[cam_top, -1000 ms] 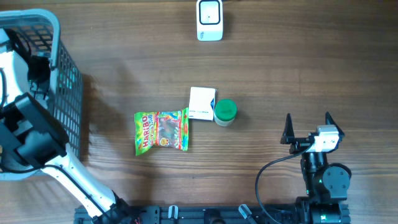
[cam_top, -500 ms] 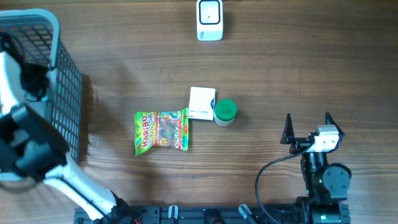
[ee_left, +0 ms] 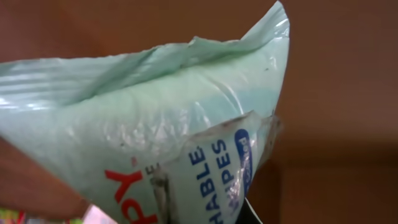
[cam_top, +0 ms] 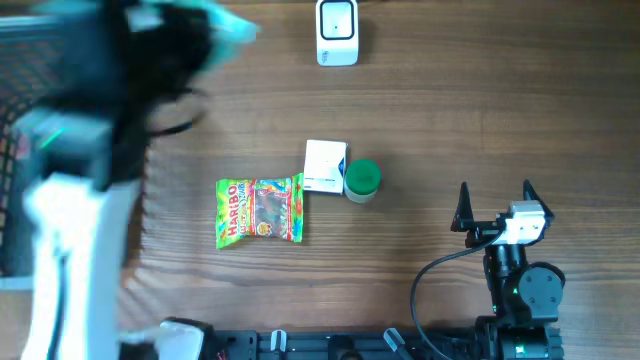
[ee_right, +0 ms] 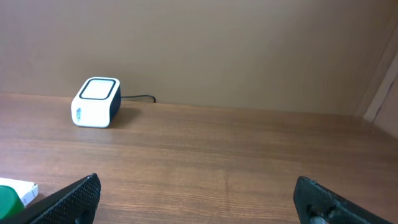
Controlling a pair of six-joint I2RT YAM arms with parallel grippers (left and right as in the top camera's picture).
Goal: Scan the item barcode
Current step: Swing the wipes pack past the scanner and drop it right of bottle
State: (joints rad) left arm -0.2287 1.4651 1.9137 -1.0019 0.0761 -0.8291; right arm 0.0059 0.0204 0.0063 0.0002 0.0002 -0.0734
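My left gripper [cam_top: 196,36] is raised over the table's back left, motion-blurred in the overhead view, and shut on a pale green wipes packet [cam_top: 228,26]. That packet [ee_left: 155,137] fills the left wrist view, its blue and red lettering facing the camera; no barcode shows. The white scanner [cam_top: 337,32] stands at the back middle of the table and appears again in the right wrist view [ee_right: 96,101]. My right gripper [cam_top: 493,210] rests open at the front right, nothing between its fingers [ee_right: 68,199].
A Haribo bag [cam_top: 259,211], a white box [cam_top: 324,166] and a green-lidded jar [cam_top: 362,180] lie mid-table. The wire basket [cam_top: 12,215] stands at the left edge, largely hidden by my left arm [cam_top: 70,260].
My left gripper shut on the wipes packet inside the basket and has swung up and to the right with it. The right arm has not moved.
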